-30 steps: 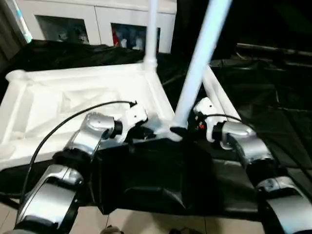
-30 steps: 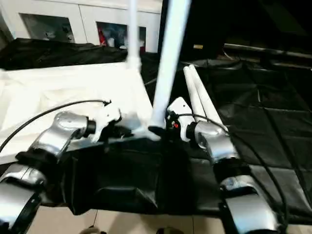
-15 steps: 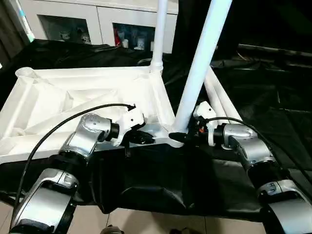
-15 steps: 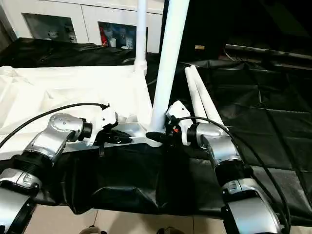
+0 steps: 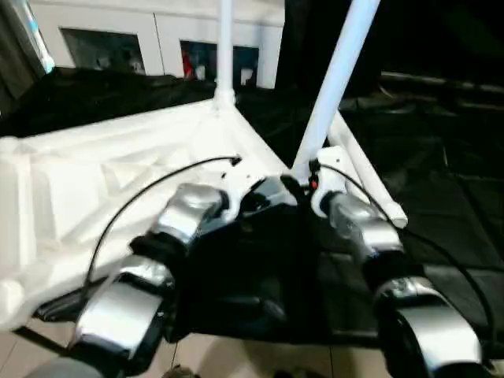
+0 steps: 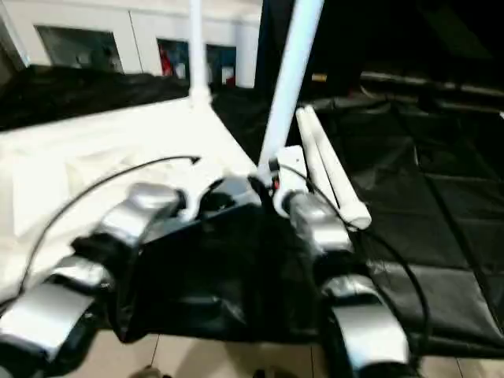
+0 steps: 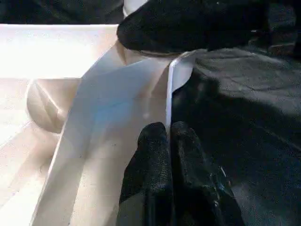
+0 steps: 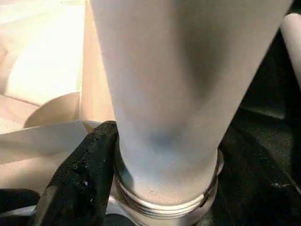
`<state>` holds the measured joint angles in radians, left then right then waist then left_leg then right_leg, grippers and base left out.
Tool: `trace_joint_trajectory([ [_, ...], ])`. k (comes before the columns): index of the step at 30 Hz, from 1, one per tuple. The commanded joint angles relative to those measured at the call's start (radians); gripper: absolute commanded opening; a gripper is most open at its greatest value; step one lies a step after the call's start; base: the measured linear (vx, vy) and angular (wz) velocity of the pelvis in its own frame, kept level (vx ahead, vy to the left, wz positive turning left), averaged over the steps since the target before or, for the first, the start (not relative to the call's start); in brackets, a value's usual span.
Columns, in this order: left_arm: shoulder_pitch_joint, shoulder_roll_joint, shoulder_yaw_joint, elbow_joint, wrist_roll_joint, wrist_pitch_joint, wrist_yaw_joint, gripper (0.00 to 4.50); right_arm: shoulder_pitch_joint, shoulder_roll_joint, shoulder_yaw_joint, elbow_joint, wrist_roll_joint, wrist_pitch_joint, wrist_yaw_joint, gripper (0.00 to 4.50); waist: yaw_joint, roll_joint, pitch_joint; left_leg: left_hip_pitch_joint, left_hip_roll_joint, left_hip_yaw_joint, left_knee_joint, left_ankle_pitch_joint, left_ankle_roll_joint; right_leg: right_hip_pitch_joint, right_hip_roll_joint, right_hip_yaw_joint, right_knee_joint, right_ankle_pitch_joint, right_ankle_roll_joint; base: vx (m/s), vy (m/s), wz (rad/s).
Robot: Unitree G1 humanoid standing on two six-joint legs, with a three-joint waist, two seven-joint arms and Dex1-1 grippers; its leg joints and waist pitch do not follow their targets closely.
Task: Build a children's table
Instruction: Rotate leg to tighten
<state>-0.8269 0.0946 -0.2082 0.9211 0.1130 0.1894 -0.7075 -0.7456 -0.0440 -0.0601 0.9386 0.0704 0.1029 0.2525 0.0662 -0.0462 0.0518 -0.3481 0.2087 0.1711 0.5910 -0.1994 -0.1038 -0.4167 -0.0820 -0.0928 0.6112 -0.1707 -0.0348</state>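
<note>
Tabletop [image 5: 118, 169], underside up, centre-left. Near corner leg [image 8: 174, 94]: right gripper [image 8: 155, 188] clasps its base. Left gripper [image 7: 170, 134]: fingers pressed together on the tabletop rim. Two spare legs [image 6: 331, 177] on black cloth [image 6: 425, 197], right.

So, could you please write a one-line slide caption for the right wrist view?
Right gripper around the base of a white tapered tube leg, standing in the white plastic tabletop's corner socket.

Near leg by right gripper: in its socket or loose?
In, not fully: near leg stands in the tabletop corner socket, threads still exposed.
</note>
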Motion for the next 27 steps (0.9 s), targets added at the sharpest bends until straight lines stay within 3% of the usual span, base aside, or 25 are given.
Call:
trace_joint_trajectory([
  [1, -0.02, -0.056, 0.021, 0.015, -0.024, -0.026, 0.066, 0.0, 0.004, 0.068, 0.062, 0.042, -0.014, -0.006, 0.06, 3.29, 0.0, -0.004, -0.069, -0.005, 0.014, 0.005, -0.064, -0.092, 0.065, 0.066, -0.061, 0.053, -0.069, -0.184, -0.181, 0.0, 0.0, 0.0],
  [6, -0.006, -0.027, 0.025, 0.008, -0.03, -0.058, 0.011, 0.0, 0.003, 0.04, 0.064, 0.033, -0.015, -0.046, 0.118, 3.77, -0.002, -0.009, -0.067, -0.007, 0.014, 0.006, -0.064, -0.113, 0.08, 0.069, -0.063, 0.052, -0.074, -0.221, -0.178, 0.0, 0.0, 0.0],
  [11, 0.027, 0.042, 0.016, -0.027, -0.042, -0.087, -0.107, 0.0, 0.043, -0.054, 0.088, -0.011, -0.014, -0.092, 0.314, 3.77, -0.001, -0.008, -0.068, -0.011, 0.015, 0.005, -0.061, -0.097, 0.1, 0.071, -0.063, 0.051, -0.071, -0.189, -0.188, 0.0, 0.0, 0.0],
  [14, 0.041, 0.07, 0.01, -0.043, -0.049, -0.094, -0.166, 0.0, 0.063, -0.098, 0.104, -0.037, -0.013, -0.101, 0.409, 3.77, -0.003, -0.015, -0.068, -0.013, 0.016, 0.004, -0.061, -0.093, 0.12, 0.075, -0.065, 0.051, -0.067, -0.172, -0.198, 0.0, 0.0, 0.0],
  [15, 0.049, 0.082, 0.007, -0.05, -0.053, -0.113, -0.197, 0.0, 0.071, -0.118, 0.109, -0.049, -0.012, -0.102, 0.447, 3.77, -0.005, -0.012, -0.067, -0.011, 0.017, 0.006, -0.06, -0.103, 0.119, 0.07, -0.064, 0.051, -0.07, -0.193, -0.198, 0.0, 0.0, 0.0],
  [19, 0.101, 0.166, -0.013, -0.124, -0.091, -0.149, -0.409, 0.0, 0.106, -0.225, 0.131, -0.127, 0.021, -0.088, 0.662, 3.77, -0.004, -0.013, -0.065, -0.009, 0.02, 0.004, -0.061, -0.126, 0.118, 0.071, -0.066, 0.051, -0.074, -0.238, -0.192, 0.0, 0.0, 0.0],
  [27, 0.139, 0.232, -0.036, -0.203, -0.118, -0.105, -0.56, 0.0, 0.117, -0.282, 0.149, -0.186, 0.041, -0.045, 0.801, 3.77, 0.001, -0.007, -0.065, -0.007, 0.027, 0.007, -0.062, -0.108, 0.104, 0.066, -0.063, 0.052, -0.063, -0.179, -0.226, 0.0, 0.0, 0.0],
])
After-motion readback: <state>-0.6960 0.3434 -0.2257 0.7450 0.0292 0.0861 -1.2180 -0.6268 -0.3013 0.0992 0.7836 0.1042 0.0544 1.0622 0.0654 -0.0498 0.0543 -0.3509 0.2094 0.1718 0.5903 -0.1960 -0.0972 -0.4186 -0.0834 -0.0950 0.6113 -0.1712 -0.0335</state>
